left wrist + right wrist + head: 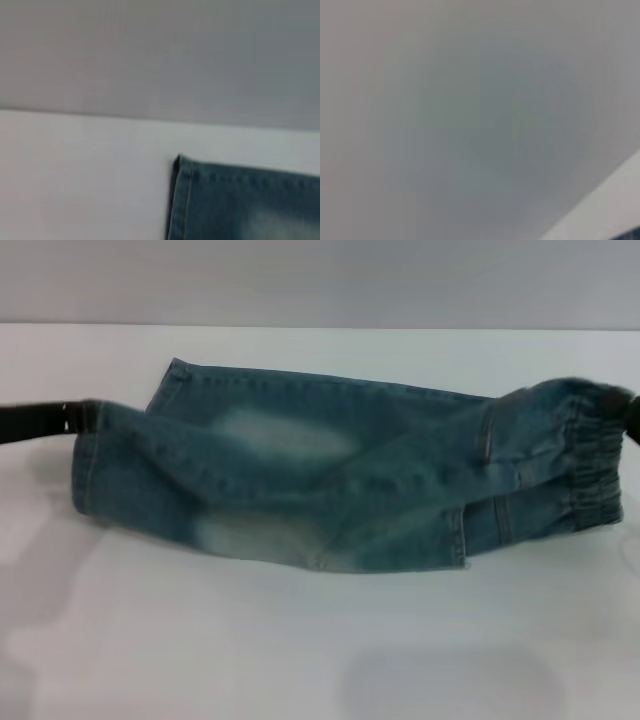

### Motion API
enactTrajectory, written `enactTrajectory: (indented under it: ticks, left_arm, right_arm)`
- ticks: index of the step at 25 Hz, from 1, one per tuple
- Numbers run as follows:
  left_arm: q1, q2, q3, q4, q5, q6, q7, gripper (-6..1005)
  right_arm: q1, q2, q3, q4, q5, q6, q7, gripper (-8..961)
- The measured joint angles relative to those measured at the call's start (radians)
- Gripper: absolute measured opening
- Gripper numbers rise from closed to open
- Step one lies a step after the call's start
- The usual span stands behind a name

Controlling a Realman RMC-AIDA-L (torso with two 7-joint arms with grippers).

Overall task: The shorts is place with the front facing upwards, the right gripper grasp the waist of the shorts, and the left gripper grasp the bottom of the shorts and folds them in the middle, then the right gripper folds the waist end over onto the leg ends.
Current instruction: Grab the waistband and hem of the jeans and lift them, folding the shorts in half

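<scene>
— Two grippers are reaching into the head view, aren't they?
— Yes. Nearest the camera, bare white table (300, 660) is lying open, with free room across the whole front. Beyond it the denim shorts (330, 490) are stretching sideways, folded along their length, faded pale patches showing on the thighs.
— Where are the ends sitting?
— The leg ends (88, 465), flat and straight-stitched, are lying at the robot's left, where the left gripper (70, 418) is coming in as a black bar touching the hem's upper corner. The waist (595, 455), puckered and darker, is bunching at the right, with the right gripper (630, 410) showing dark against its upper edge.
— Are the fingers pinching?
— Yes, both grippers are pinching the cloth.
— And the wrist cameras?
— The left wrist view is catching a stitched hem corner (182, 192) on the white surface; the right one is showing grey wall and a sliver of blue cloth (632, 235).
</scene>
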Motion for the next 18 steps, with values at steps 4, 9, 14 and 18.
enactTrajectory:
  ticks: [4,9,14,18]
  left_arm:
    - [0.001,0.0,0.0,0.035,-0.041,0.074,0.013,112]
    - [0.007,0.0,0.0,0.074,-0.071,0.153,0.019,115]
    - [0.008,0.0,0.004,0.089,-0.077,0.191,0.021,118]
    - [0.005,0.0,0.007,0.094,-0.077,0.202,0.023,121]
  right_arm:
    - [0.02,0.0,0.027,-0.077,0.063,0.022,-0.06,26]
    - [0.051,0.002,0.09,-0.194,0.103,0.074,-0.121,30]
    - [0.064,0.003,0.127,-0.25,0.105,0.106,-0.132,33]
    - [0.064,0.003,0.144,-0.262,0.107,0.116,-0.134,36]
